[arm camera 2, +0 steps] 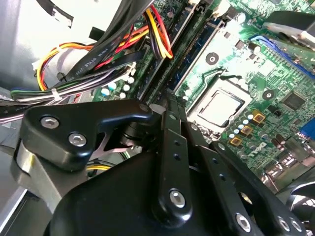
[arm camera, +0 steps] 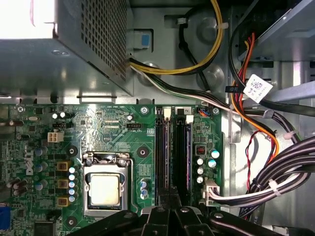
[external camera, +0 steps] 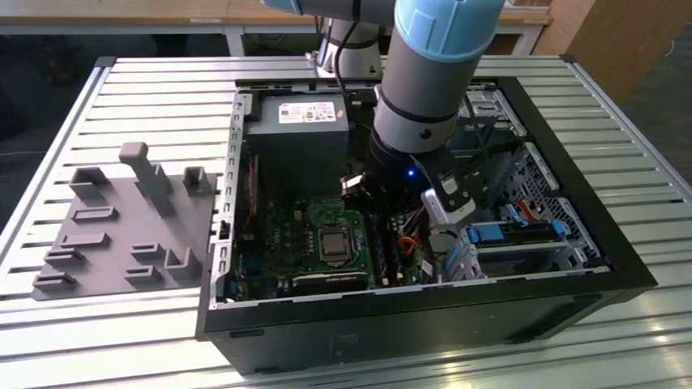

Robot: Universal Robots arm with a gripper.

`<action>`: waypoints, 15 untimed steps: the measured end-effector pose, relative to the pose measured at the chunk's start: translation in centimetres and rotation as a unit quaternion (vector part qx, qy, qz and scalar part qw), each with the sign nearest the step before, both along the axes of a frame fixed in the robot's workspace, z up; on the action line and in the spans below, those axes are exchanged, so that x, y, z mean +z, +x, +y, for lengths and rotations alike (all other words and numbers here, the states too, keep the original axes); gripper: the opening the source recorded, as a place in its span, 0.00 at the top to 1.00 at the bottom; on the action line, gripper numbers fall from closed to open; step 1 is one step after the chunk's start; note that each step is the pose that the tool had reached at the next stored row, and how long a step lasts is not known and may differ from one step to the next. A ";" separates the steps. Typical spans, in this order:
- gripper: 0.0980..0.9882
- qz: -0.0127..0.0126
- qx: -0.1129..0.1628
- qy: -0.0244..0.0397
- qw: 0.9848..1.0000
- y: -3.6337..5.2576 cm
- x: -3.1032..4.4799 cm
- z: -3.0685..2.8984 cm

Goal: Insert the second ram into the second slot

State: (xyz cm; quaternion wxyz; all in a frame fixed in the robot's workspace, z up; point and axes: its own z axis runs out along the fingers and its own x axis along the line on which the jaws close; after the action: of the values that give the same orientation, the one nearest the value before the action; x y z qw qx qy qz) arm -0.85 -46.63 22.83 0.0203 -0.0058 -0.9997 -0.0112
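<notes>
In the open computer case (external camera: pixel 605 267), two long memory slots lie side by side next to the processor socket (arm camera: pixel 104 189). Each slot holds a thin dark stick seen edge-on, one near the socket (arm camera: pixel 163 152) and one farther from it (arm camera: pixel 181 152). I cannot tell which of the two is the second ram. My gripper (arm camera: pixel 170 209) hangs low over the middle of these slots, and its fingers (arm camera 2: pixel 170 123) are closed together. Whether the tips touch a stick is hidden. In the exterior view the gripper (external camera: pixel 381 209) is deep inside the case above the green motherboard (external camera: pixel 281 235).
A grey power supply (external camera: pixel 297 121) stands behind the board. Bundles of black, yellow and red cables (arm camera: pixel 266 167) run close beside the slots. Blue drive-bay tabs (external camera: pixel 497 235) sit at the exterior view's right. A grey holder plate (external camera: pixel 119 235) lies outside the case on the slatted table.
</notes>
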 end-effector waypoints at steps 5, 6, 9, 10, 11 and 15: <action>0.99 0.000 0.000 -0.001 1.000 0.00 -0.37 0.00; 0.99 0.000 0.000 -0.001 1.000 0.00 -0.45 0.00; 0.99 0.000 0.000 -0.003 1.000 0.00 -0.66 0.00; 0.99 0.000 0.000 -0.004 1.000 0.00 -0.68 0.00; 0.99 0.000 0.000 -0.006 1.000 0.00 -0.71 0.00; 0.99 0.000 0.000 -0.009 1.000 0.00 -0.91 -0.01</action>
State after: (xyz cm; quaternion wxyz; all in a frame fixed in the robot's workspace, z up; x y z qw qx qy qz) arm -0.85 -46.64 21.91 0.0204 -0.0060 -0.9998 -0.0019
